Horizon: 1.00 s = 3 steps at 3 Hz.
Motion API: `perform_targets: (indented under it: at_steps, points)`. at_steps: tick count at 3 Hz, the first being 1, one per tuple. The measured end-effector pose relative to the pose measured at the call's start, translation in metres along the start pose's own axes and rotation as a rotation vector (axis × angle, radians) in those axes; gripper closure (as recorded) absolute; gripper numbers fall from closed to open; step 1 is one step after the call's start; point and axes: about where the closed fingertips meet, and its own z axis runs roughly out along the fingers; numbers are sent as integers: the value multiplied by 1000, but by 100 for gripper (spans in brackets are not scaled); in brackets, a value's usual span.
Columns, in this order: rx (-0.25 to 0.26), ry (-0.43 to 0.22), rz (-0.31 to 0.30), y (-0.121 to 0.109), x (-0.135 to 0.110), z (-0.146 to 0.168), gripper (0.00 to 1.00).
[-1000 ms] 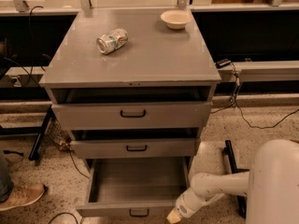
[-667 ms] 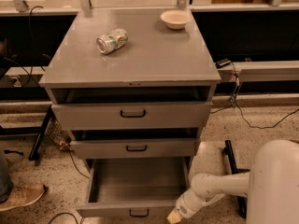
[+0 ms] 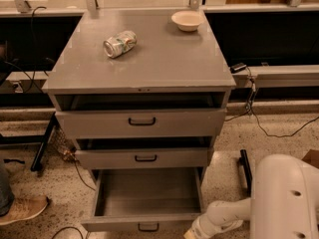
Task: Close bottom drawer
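The grey metal cabinet (image 3: 144, 73) stands in the middle of the view. Its bottom drawer (image 3: 147, 193) is pulled far out, showing an empty deep grey box, a low front panel and a small black handle (image 3: 148, 227) at the lower edge of the view. My white arm (image 3: 224, 218) reaches in from the lower right. My gripper (image 3: 192, 233) is at the drawer's front right corner, mostly cut off by the lower edge of the view.
The top drawer (image 3: 142, 122) and middle drawer (image 3: 144, 158) are slightly ajar. A crushed can (image 3: 119, 43) and a white bowl (image 3: 187, 20) lie on the cabinet top. A person's shoe (image 3: 22, 209) is at lower left. Cables (image 3: 269, 128) run across the floor at right.
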Motion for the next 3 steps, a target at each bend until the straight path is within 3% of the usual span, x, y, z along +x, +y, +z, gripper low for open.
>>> perform_targets:
  at_steps: [1, 2, 3]
  points:
    - [50, -31, 40, -31, 1, 22, 100]
    - [91, -94, 30, -54, -23, 28, 100]
    - [91, -94, 30, -54, -24, 28, 100]
